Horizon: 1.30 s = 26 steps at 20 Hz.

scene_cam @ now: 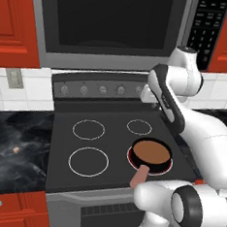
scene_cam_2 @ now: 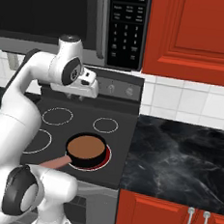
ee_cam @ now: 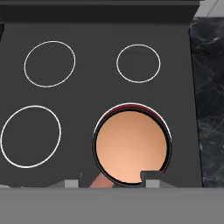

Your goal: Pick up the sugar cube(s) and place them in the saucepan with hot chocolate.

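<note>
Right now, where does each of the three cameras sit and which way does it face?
Left base view: behind the arm's left, looking forward and down at the stove; the white arm rises lower right; a sugar cube lies on the left counter.
Right base view: behind its right, facing the same stove; the arm is lower left, the gripper above the cooktop.
Hand view: looks straight down at the burners; dark fingertips at the bottom.
All three share the saucepan of hot chocolate on its red-glowing burner.
</note>
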{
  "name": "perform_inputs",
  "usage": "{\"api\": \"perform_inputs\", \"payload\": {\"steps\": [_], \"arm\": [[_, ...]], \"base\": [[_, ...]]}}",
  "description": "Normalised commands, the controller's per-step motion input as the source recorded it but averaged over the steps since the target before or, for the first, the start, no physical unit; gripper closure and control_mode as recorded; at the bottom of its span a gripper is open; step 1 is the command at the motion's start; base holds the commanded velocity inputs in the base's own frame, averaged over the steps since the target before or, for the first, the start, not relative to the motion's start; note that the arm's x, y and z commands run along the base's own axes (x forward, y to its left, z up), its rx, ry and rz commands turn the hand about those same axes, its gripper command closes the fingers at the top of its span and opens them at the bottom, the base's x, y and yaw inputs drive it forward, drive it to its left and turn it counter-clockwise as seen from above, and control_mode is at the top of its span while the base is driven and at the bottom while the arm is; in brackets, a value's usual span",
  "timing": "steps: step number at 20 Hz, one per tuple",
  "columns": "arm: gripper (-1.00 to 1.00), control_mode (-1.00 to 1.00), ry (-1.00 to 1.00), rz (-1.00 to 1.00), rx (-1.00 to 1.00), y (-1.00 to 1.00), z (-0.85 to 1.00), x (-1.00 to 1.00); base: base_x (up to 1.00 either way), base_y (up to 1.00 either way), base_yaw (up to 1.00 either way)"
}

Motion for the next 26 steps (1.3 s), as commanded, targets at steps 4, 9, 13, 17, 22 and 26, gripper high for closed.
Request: {"api": "perform_inputs", "payload": {"steps": [4, 9, 13, 17, 22, 26], "arm": [[-1.00, -1.00, 0.00, 0.03, 0.00, 0.32, 0.00, -0.43], [-1.00, -1.00, -0.01, 0.11, -0.10, 0.96, -0.02, -0.42], [-1.00, -1.00, -0.02, 0.22, -0.07, 1.00, -0.42, -0.75], [-1.00, -1.00, 0.00, 0.28, -0.05, 1.00, -0.40, -0.49], [-1.00, -1.00, 0.09, 0.40, -0.11, 1.00, -0.07, -0.34], [-1.00, -1.00, 0.11, 0.31, -0.14, 0.86, 0.01, 0.12]], "base": [[0.00, 0.00, 0.00], [0.00, 0.00, 0.00], [0.00, 0.00, 0.00], [0.00, 0.00, 0.00], [0.00, 0.00, 0.00], [0.00, 0.00, 0.00]]}}
